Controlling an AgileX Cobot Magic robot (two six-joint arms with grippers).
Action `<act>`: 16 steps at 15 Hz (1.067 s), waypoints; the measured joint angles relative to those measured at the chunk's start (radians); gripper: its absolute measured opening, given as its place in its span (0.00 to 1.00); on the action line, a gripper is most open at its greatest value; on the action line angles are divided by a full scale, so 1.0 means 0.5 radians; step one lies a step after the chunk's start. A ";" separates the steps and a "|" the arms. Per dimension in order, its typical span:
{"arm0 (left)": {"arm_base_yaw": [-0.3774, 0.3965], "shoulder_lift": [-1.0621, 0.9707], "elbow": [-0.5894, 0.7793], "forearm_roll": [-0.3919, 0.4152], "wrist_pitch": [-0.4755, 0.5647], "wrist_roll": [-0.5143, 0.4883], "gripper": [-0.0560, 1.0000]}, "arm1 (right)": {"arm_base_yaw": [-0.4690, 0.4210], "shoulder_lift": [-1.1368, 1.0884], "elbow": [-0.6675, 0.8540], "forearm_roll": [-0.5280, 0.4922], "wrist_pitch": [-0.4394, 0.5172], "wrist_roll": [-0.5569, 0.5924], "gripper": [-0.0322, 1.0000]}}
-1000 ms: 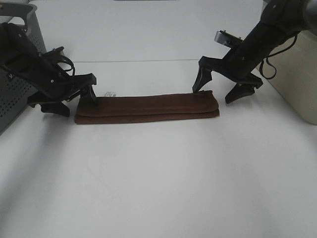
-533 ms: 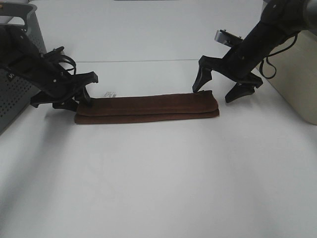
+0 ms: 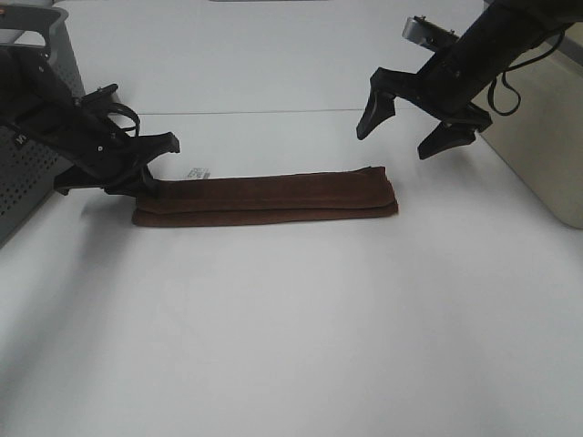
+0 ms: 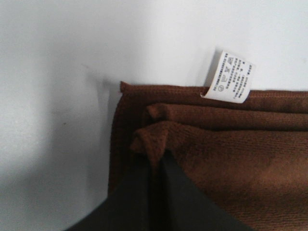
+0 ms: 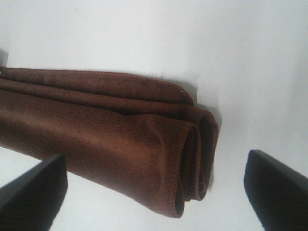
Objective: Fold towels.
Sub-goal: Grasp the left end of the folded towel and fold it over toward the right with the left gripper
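The dark reddish-brown towel (image 3: 264, 196) lies folded into a long narrow strip across the white table, with its white tag (image 3: 199, 172) at the left end. My left gripper (image 3: 150, 187) is low at that left end, shut on a corner fold of the towel (image 4: 231, 144) near the tag (image 4: 228, 77); its fingers (image 4: 183, 192) pinch the cloth. My right gripper (image 3: 394, 143) is open and empty, raised above and behind the towel's right end. The right wrist view shows the layered end of the towel (image 5: 110, 130) between the spread fingers (image 5: 276, 187).
A grey perforated basket (image 3: 27, 182) stands at the left edge behind my left arm. A pale box-like container (image 3: 537, 146) stands at the right edge beside my right arm. The white table (image 3: 291, 319) extends toward the front.
My right gripper has lifted up and back off the towel's right end, still open. My left gripper has settled lower onto the left end, and the towel has shifted slightly left.
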 joint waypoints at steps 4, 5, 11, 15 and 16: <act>0.000 0.000 0.000 0.002 0.056 -0.002 0.21 | 0.000 -0.004 0.000 0.000 0.038 0.000 0.93; 0.000 0.000 0.000 0.004 0.078 -0.002 0.34 | 0.000 -0.004 0.000 0.000 0.046 0.000 0.93; 0.000 -0.006 0.000 0.062 0.088 -0.002 0.70 | 0.000 -0.004 0.000 0.000 0.050 0.000 0.93; 0.000 -0.004 0.000 0.044 0.048 -0.002 0.50 | 0.000 -0.004 0.000 0.000 0.040 0.000 0.93; 0.000 -0.004 0.000 0.040 0.040 -0.002 0.38 | 0.000 -0.004 0.000 0.000 0.028 0.000 0.93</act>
